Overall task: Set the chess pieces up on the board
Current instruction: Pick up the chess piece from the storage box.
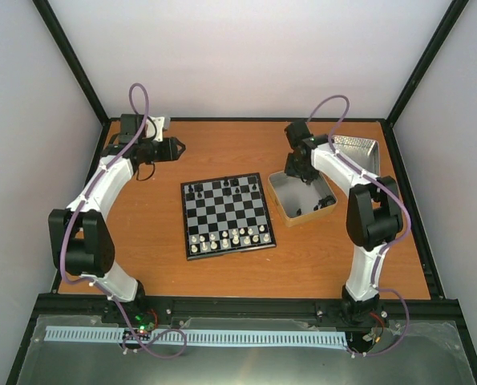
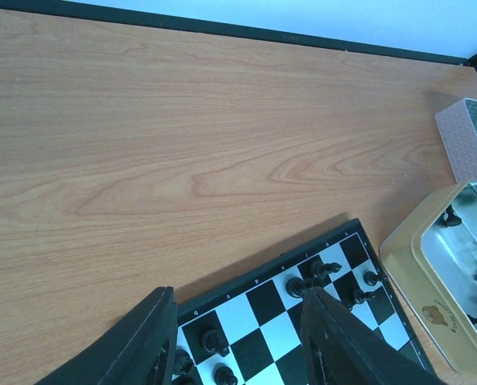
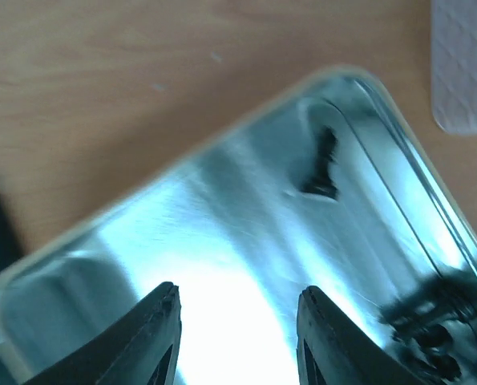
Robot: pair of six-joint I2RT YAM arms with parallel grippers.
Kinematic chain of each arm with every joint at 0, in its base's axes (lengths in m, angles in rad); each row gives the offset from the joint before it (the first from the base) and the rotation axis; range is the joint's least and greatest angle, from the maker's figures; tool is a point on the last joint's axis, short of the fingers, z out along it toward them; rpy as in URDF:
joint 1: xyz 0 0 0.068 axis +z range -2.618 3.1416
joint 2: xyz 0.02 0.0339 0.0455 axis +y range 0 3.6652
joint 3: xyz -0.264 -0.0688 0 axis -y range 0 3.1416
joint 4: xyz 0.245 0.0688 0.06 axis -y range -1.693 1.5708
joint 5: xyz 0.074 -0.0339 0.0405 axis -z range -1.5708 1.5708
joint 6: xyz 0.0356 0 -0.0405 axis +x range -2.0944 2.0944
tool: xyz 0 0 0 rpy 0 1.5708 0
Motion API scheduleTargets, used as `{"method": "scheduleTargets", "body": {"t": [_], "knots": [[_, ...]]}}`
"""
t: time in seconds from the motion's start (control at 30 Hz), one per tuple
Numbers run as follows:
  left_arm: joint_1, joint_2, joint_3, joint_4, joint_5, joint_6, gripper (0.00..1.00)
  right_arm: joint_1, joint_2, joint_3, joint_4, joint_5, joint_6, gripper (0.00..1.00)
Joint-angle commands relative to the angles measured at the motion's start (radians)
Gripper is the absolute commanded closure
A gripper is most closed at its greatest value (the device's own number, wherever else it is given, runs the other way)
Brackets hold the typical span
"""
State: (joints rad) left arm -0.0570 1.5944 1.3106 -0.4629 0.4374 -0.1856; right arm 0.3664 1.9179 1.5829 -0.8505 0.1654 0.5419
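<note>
The board (image 1: 226, 216) lies mid-table. Several black chess pieces (image 1: 236, 184) stand on its far rows and cream pieces on its near row. My left gripper (image 1: 176, 147) is open and empty, held over the table to the far left of the board. In the left wrist view it (image 2: 238, 295) looks down on the board's corner (image 2: 258, 303) and black pieces (image 2: 298, 286). My right gripper (image 1: 306, 175) is open and empty over a metal tin tray (image 1: 280, 195). In the right wrist view it (image 3: 238, 293) hangs above the tray floor (image 3: 246, 216). One black piece (image 3: 322, 167) lies ahead and a cluster (image 3: 430, 330) at the right.
A second tin tray with a textured outside (image 1: 358, 151) stands at the back right; it also shows in the right wrist view (image 3: 466, 64). The tray with black pieces (image 2: 410, 269) shows at the right of the left wrist view. Black frame rails edge the table.
</note>
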Motion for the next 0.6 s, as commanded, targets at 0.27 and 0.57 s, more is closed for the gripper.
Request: {"method": "scheduleTargets", "body": {"t": [0.27,0.57], "knots": [[0.005,0.013,0.020,0.034,0.058,-0.007,0.55,-0.072,0.114,-0.062,0.115,0.098,0.110,0.56],[0.004,0.033,0.027,0.034,0.077,-0.012,0.56,-0.093,0.195,-0.019,0.122,0.082,0.073,0.56]]}}
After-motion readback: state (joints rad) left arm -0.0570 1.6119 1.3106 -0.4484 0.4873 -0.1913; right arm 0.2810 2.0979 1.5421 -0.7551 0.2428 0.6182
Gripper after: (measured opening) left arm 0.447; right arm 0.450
